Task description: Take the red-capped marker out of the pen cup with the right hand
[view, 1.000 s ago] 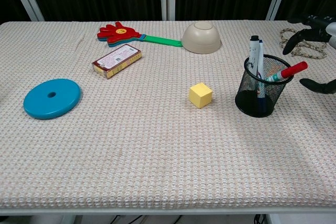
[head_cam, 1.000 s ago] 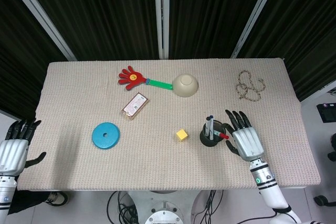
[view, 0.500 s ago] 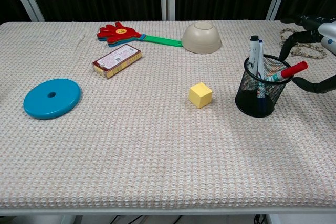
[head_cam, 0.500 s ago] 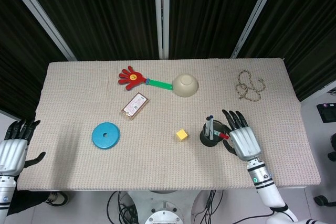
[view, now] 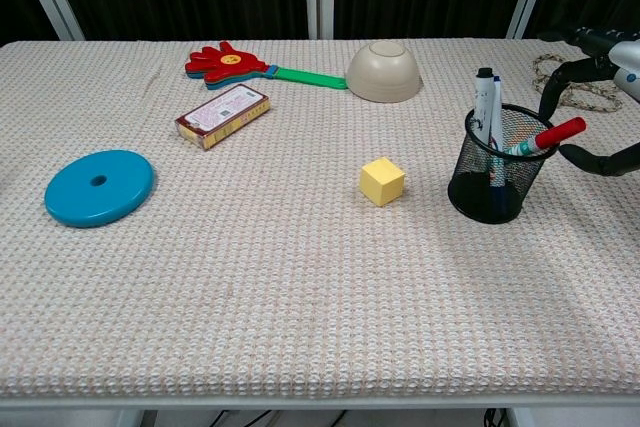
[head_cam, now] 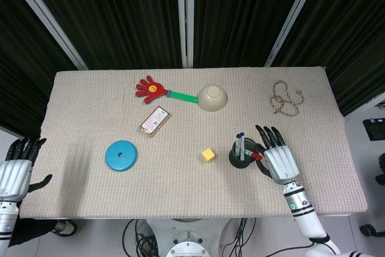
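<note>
A black mesh pen cup (head_cam: 243, 155) (view: 497, 169) stands right of the table's middle. A red-capped marker (view: 545, 137) (head_cam: 256, 156) leans out of it toward the right, beside two upright dark-capped markers (view: 487, 95). My right hand (head_cam: 278, 156) (view: 600, 102) hovers just right of the cup, fingers spread around the red cap's end without closing on it. My left hand (head_cam: 17, 170) hangs open off the table's left edge, seen only in the head view.
A yellow cube (view: 382, 181) lies left of the cup. A beige upturned bowl (view: 383, 71), a red hand clapper (view: 232, 62), a small box (view: 222, 115) and a blue disc (view: 98, 187) lie further left. A coiled rope (head_cam: 285, 99) sits at back right.
The right hand has crept a little leftward toward the cup and the red cap. Marker, cup and left hand have stayed put.
</note>
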Robot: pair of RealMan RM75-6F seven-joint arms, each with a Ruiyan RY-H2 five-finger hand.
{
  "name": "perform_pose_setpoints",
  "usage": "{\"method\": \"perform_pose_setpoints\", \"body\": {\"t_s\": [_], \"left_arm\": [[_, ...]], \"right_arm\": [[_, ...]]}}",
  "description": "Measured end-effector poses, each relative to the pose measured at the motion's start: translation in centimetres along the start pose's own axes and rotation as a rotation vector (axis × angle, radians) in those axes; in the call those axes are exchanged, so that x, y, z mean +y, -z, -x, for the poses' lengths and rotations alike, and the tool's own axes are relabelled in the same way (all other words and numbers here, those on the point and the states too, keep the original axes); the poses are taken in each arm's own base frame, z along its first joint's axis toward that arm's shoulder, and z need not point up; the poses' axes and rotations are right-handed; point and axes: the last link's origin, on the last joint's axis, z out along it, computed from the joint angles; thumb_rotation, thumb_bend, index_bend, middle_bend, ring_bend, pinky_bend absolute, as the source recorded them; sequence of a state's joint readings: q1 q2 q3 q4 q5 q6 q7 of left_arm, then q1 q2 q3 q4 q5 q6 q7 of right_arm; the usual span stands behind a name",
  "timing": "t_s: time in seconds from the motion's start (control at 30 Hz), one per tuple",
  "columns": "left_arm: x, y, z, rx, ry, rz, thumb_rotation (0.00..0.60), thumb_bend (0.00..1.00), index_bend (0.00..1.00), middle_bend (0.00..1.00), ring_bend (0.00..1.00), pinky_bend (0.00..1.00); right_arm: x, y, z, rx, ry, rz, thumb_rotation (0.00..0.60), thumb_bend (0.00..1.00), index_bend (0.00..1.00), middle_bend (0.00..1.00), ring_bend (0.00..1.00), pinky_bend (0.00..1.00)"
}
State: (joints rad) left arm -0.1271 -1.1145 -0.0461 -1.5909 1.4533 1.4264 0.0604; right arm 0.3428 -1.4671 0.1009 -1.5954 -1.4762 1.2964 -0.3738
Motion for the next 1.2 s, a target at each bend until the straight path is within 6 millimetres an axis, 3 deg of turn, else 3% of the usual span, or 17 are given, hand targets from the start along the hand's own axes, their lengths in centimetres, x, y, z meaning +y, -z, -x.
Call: {"method": "perform_pose_setpoints", "body": {"t_s": [0.87,1.2], "left_arm": [[-0.1,0.0,0.1,-0.01,0.004,-0.004,0.6,0.17,0.12,0.07,0.0,0.03],[0.0,0.1,0.2,-0.018,-0.007,-0.013,0.6,0.17,0.12,0.07,0.0,0.03]], "right_arm": [[0.0,0.0,-0.4,0.041,-0.016,0.005,0.6,0.32,0.61,0.02,0.0,0.0],[0.4,0.6,-3.0,0.149,-0.076,-0.003,0.6,0.32,0.64,0.04,0.0,0.0]]}}
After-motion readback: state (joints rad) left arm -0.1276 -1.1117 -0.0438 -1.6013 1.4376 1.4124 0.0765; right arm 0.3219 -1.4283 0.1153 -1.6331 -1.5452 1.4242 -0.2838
